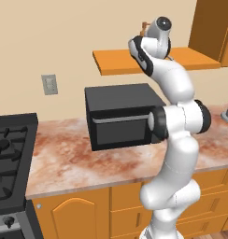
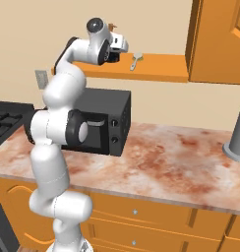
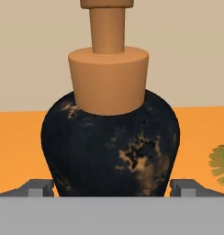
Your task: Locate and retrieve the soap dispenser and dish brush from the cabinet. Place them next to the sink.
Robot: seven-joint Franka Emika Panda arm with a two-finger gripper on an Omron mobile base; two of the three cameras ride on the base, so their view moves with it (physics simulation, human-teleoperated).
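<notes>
The soap dispenser (image 3: 111, 147), a squat black bottle with an orange pump top, stands upright on the orange shelf of the cabinet (image 1: 118, 63). In the hand view it is very close. My gripper (image 3: 112, 187) is open, with one fingertip on each side of the bottle's base. The yellowish bristles of the dish brush (image 3: 220, 166) show at the right edge. From the right base view the dish brush (image 2: 136, 60) lies flat on the shelf just right of my gripper (image 2: 123, 45). The pump top (image 1: 145, 27) peeks out behind my hand. The sink is out of view.
A black microwave (image 1: 120, 116) sits on the marbled counter (image 1: 88, 161) under the shelf. A stove (image 1: 8, 154) is at the left. A tall grey cylinder (image 2: 238, 133) stands at the right. The darker upper cabinet (image 2: 220, 39) closes the shelf's right end.
</notes>
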